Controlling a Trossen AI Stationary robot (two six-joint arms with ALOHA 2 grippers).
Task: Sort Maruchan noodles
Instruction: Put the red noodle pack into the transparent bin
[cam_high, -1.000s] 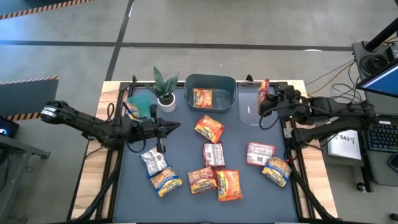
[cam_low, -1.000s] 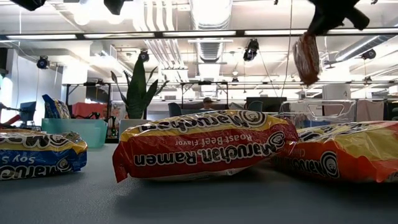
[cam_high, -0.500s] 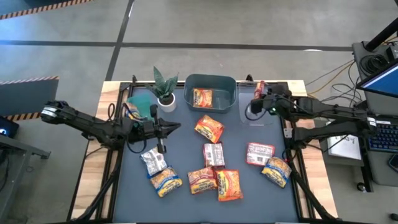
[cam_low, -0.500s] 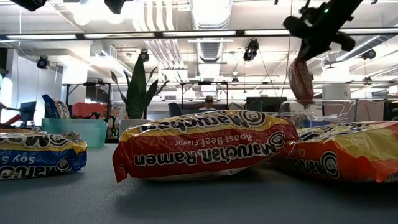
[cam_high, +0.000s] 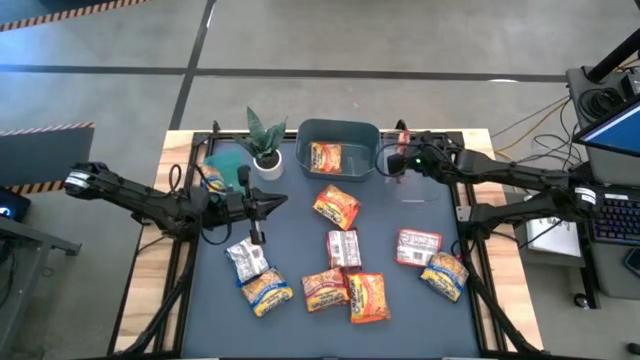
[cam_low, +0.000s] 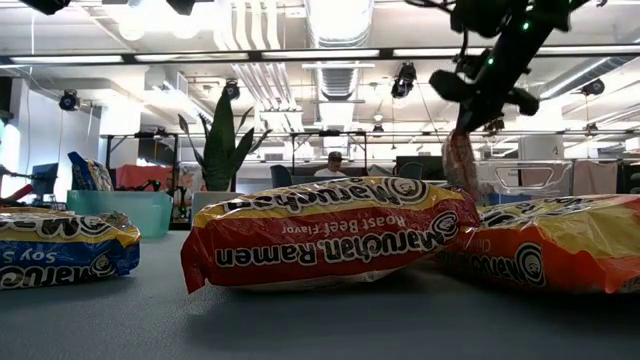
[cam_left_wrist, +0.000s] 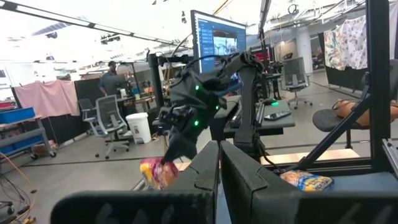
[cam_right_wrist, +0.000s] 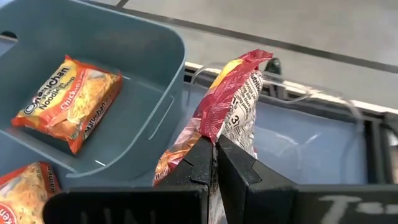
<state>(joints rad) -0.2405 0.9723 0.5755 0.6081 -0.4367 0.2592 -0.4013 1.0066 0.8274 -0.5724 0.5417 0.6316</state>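
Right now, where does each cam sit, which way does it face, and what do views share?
High: overhead, straight down; both arms, grey bin.
Low: tabletop level, facing the room; right tool overhead holding a red packet.
Left wrist: on the left arm, past its shut left tool toward the right arm.
Right wrist: over the bin, its fingers pinching the packet.
Shared: that held packet, in all four.

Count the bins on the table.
3. A teal bin at the back left by the plant; a blue-grey bin at back centre, holding one packet; a clear bin at back right. None looks hidden.
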